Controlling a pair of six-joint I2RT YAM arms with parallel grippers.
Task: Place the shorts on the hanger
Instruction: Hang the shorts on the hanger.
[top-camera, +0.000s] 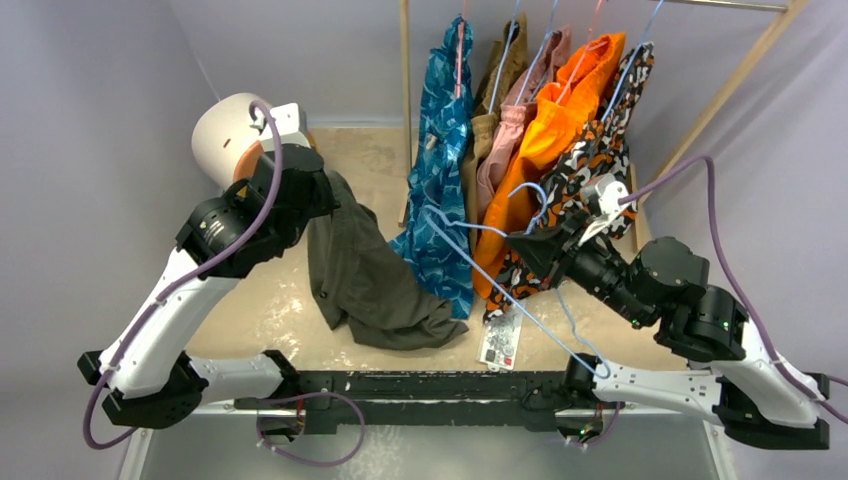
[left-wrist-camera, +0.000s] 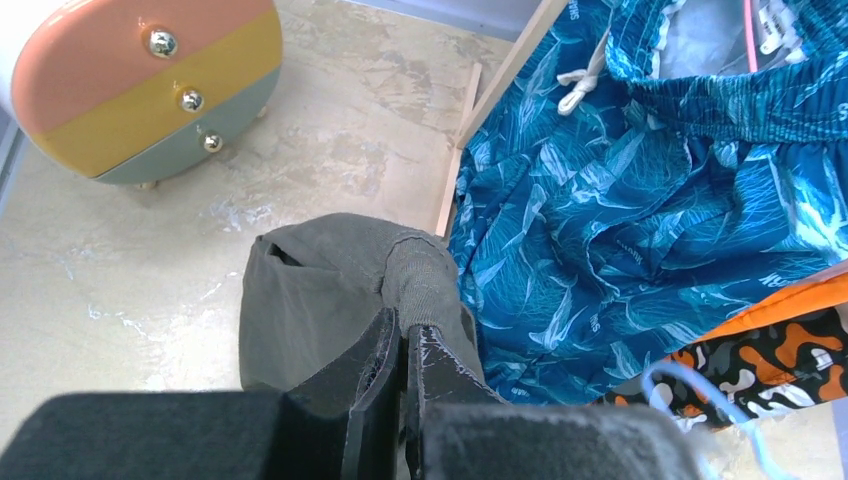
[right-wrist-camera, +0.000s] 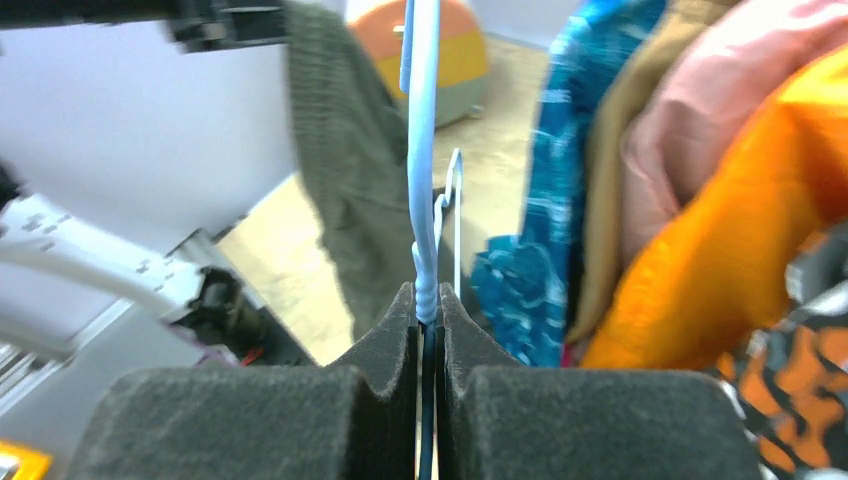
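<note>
Beige tabletop is showing from above beneath the shorts, which are trailing onto it, while the left gripper is pinching their seemingly soft, light waistband, best held there, and the right gripper is clamping the hanger.

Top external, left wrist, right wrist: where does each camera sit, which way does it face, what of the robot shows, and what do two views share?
Top external: above and behind the arms, looking down at the table; both arms show.
Left wrist: looks down past the left pincer, shut on the shorts.
Right wrist: looks forward past the right pincer, shut on the hanger.
Shared: both wrist views show the blue patterned shorts.
</note>
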